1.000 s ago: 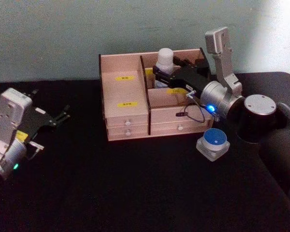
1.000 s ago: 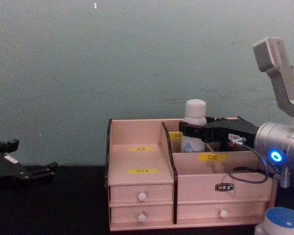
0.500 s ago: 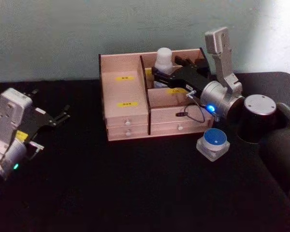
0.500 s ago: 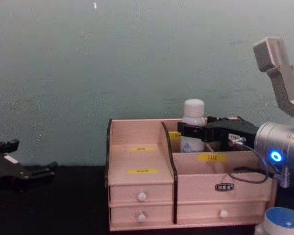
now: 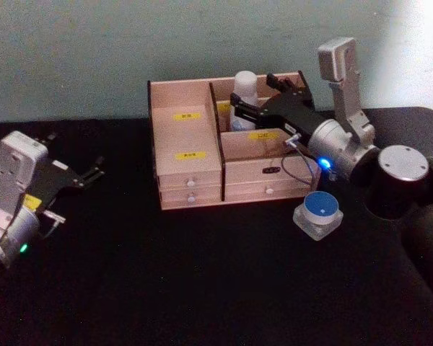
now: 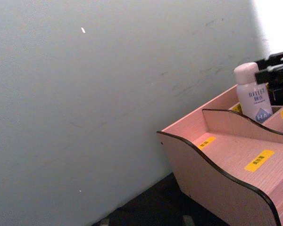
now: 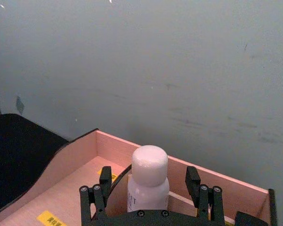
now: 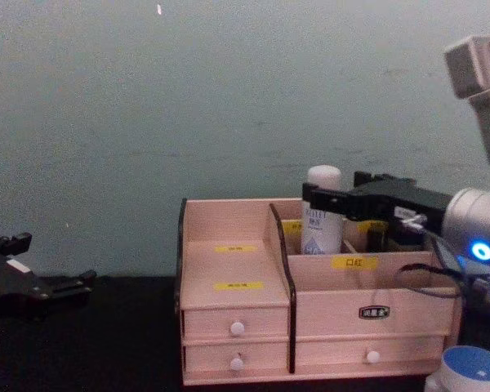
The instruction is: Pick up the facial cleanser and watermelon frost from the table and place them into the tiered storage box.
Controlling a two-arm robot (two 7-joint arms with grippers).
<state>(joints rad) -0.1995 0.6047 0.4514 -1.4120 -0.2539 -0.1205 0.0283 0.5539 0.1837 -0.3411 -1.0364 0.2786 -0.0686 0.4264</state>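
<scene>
you're about halfway through, by the look of it. the facial cleanser bottle [image 5: 245, 88] stands upright in the rear compartment of the tiered storage box [image 5: 189, 177], just right of the tall middle divider, its white cap poking above the back wall. your right gripper [image 7: 148, 188] is reached over the box from the right and sits around that bottle. in the right wrist view its fingers [image 7: 91, 197] are spread wide, with a gap showing on each side of the bottle, so it reads as let go rather than held. i'd count that item as placed, though the pictures don't show the bottle's base, so you can't be sure it is resting flat on the compartment floor. what's left is the watermelon frost jar [image 5: 318, 213], the small clear jar with a blue lid. it sits on the table [image 5: 202, 288] just in front of the box's right front corner, close under the right arm and untouched. your left gripper [image 5: 94, 171] is parked well off to the left above the table, away from both items, and i cannot tell how it is set. to finish, the right arm needs to back out clear of the bottle without tipping it, then take the jar into a free compartment.
</scene>
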